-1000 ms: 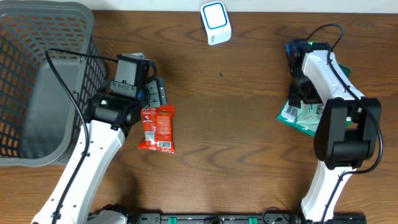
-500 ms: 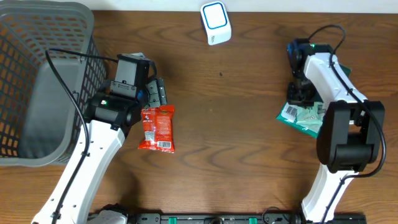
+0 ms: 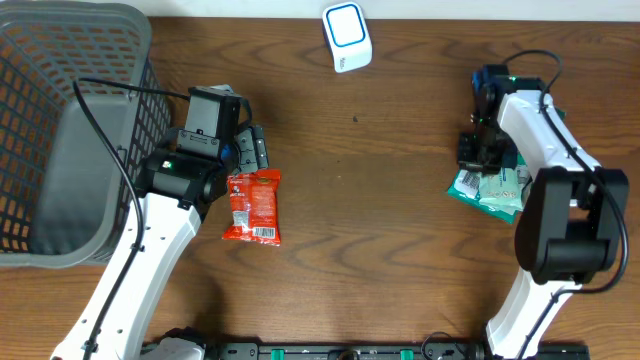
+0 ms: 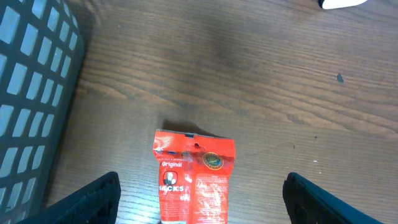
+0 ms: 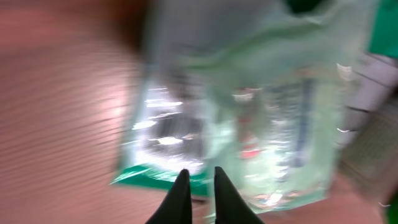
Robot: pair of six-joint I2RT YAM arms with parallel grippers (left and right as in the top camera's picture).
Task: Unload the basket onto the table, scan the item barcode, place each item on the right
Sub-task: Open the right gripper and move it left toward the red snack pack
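Observation:
A green and clear packet (image 3: 492, 190) lies at the right of the table, its barcode label at its left end. My right gripper (image 3: 477, 158) points down on its left part. In the blurred right wrist view the two fingertips (image 5: 181, 186) stand almost together on the packet's green edge (image 5: 249, 112), so my right gripper (image 5: 199, 182) is shut but does not hold it. A red snack packet (image 3: 252, 205) lies flat at the left. My left gripper (image 3: 250, 150) hangs open just behind it; in the left wrist view the red packet (image 4: 194, 180) lies between the wide-apart fingers of that gripper (image 4: 202, 202), untouched.
A white scanner with a blue window (image 3: 347, 36) stands at the table's back middle, and its edge shows as a white shape (image 4: 342, 3) at the top right of the left wrist view. A grey mesh basket (image 3: 60, 130) fills the far left, close beside the left arm.
My right gripper has closed from open over the green packet's left part. The packet has barely moved, and that gripper has shifted slightly left. The left arm and the red packet have not moved.

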